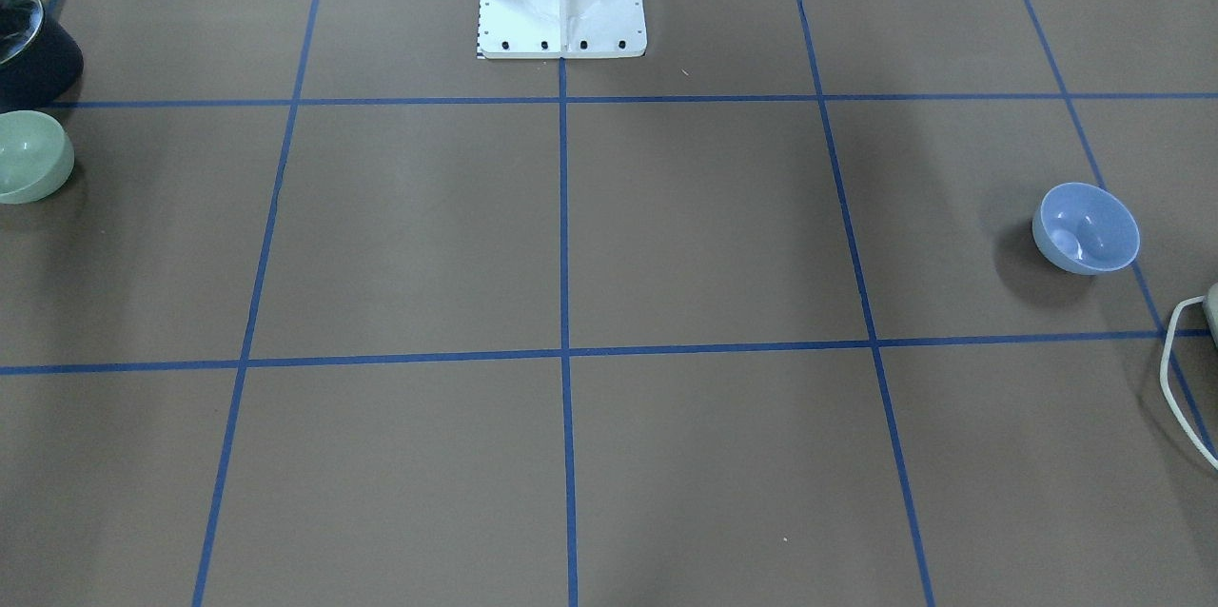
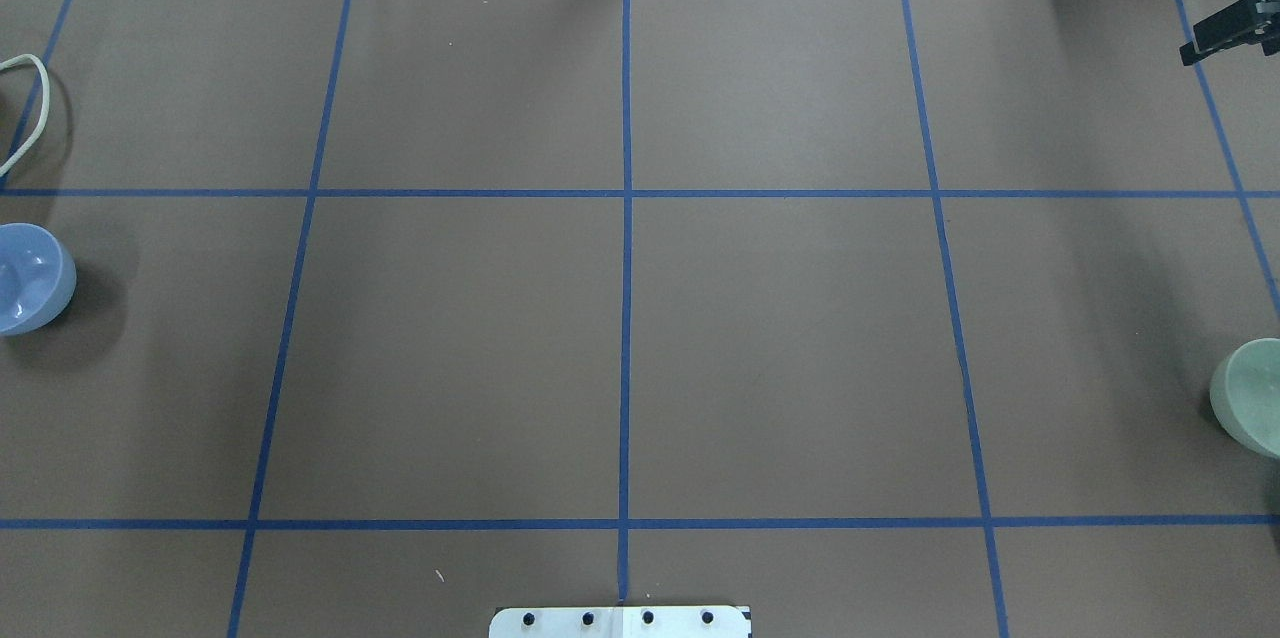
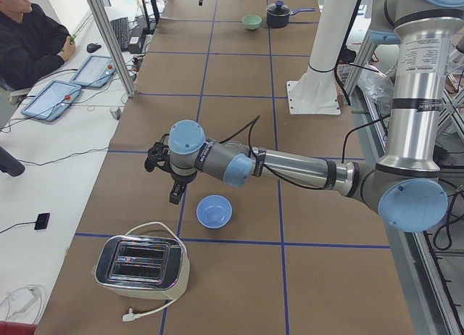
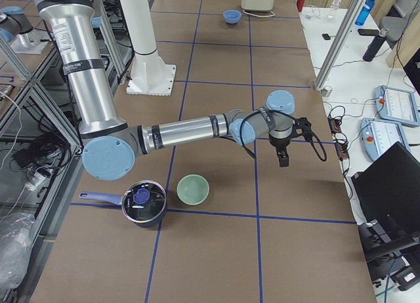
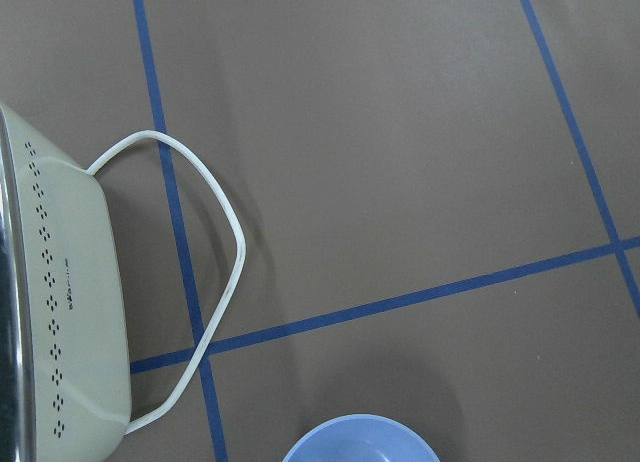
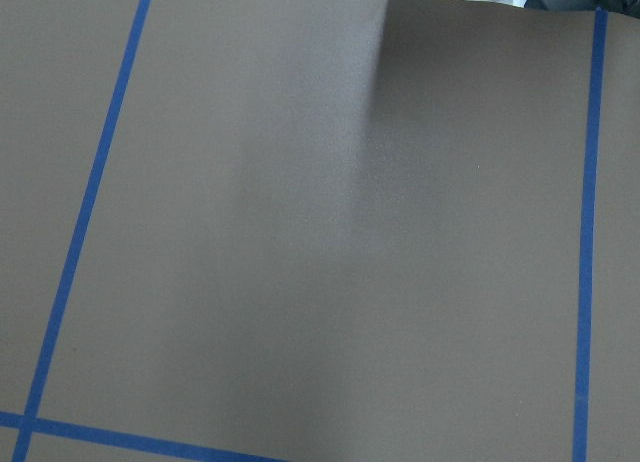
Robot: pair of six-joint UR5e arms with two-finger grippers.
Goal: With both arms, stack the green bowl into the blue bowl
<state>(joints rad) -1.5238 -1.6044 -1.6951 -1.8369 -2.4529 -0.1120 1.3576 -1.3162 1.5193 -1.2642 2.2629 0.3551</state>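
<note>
Two bowls sit well apart at opposite ends of the brown paper-covered tabletop (image 1: 704,226), which is taped with a blue grid. The small, glossy pale mint-green bowl (image 4: 192,189) stands upright at the robot's right end, just beside a dark lidded saucepan (image 4: 143,202). The small, glossy periwinkle-blue bowl (image 3: 214,211) stands upright at the left end, near a cream and chrome toaster (image 3: 141,266). The left end effector (image 3: 176,196) hangs just beside the blue bowl, and the right end effector (image 4: 283,160) hangs near the green bowl. Neither bowl is held, and I cannot tell how far either end effector is open.
</note>
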